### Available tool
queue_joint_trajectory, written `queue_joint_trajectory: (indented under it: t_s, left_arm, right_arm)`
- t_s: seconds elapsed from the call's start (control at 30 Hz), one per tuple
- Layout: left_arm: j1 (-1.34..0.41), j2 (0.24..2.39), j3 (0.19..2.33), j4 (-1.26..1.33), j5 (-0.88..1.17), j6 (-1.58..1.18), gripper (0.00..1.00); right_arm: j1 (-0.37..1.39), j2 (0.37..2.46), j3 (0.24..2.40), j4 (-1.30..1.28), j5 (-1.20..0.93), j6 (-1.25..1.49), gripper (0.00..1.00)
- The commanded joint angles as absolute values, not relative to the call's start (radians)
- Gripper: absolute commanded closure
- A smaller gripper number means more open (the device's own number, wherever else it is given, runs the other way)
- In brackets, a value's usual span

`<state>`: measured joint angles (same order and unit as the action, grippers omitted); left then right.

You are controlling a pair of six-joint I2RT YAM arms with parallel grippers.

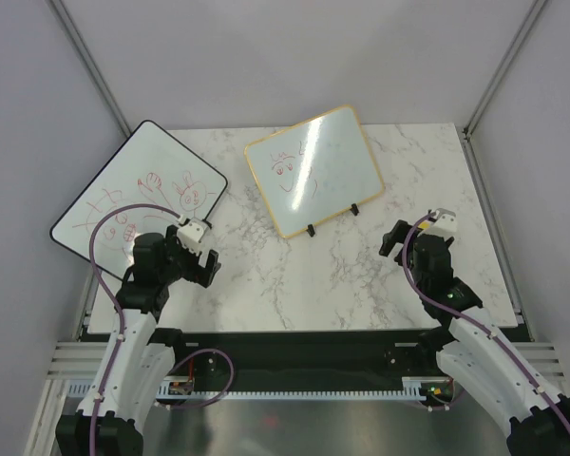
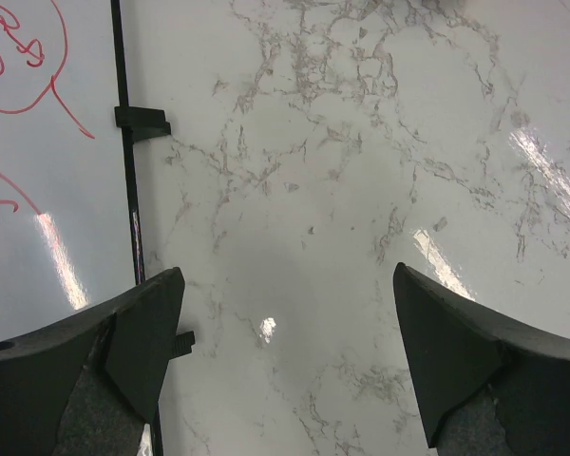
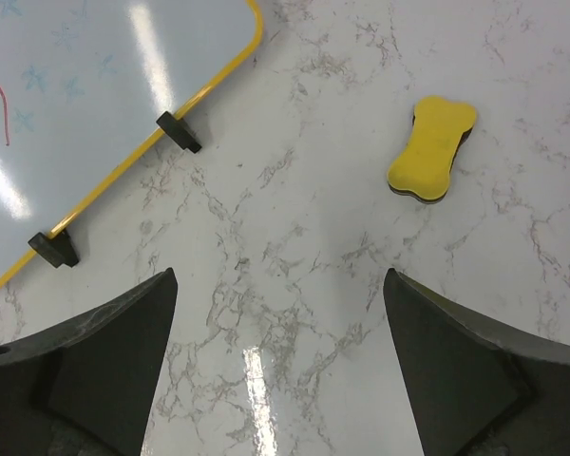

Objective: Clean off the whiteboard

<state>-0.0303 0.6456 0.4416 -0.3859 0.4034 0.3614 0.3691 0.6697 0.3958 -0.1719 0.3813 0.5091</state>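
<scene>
- Whiteboard (image 1: 313, 169): tan frame, rounded corners. It sits at the far centre of the marble table (image 1: 361, 275), turned at an angle, with two black feet (image 3: 179, 131) on its near edge. A red face and some faint blue marks cover it, so the wiping is judged not yet begun.
- Eraser (image 3: 432, 149): yellow and bone-shaped, lying flat on the table. It is right of the whiteboard's near-right corner and well apart from it. It barely shows in the top view. It lies ahead and to the right of the right arm's fingers, so that arm is likely the one to fetch it.
- Right gripper (image 3: 280, 285): jaws spread wide with nothing between them, touching nothing. It hangs over bare marble, near and right of the whiteboard.
- Left gripper (image 2: 285, 285): jaws likewise spread wide and empty. It is over the table just right of the edge of the black-edged board (image 1: 138, 190).
- Black-edged board: larger, with red scribbles, at the far left. It overhangs the table corner.
- Step in hand, as judged: reaching for the eraser.
</scene>
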Motion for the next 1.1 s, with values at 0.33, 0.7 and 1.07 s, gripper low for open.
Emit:
queue_joint_trajectory:
  t_s: [0.33, 0.7, 1.07]
  left_arm:
    - [-0.029, 0.646, 0.449, -0.345, 0.433, 0.393, 0.02]
    - [-0.032, 0.984, 0.846, -0.387, 0.560, 0.373, 0.01]
    - [-0.129, 1.334, 1.034, -0.387, 0.560, 0.373, 0.01]
  right_arm:
    - [0.370, 0.669, 0.408, -0.146, 0.339, 0.486, 0.02]
    - [0.370, 0.979, 0.583, -0.275, 0.551, 0.525, 0.12]
    - [0.177, 1.429, 0.854, -0.302, 0.535, 0.512, 0.20]
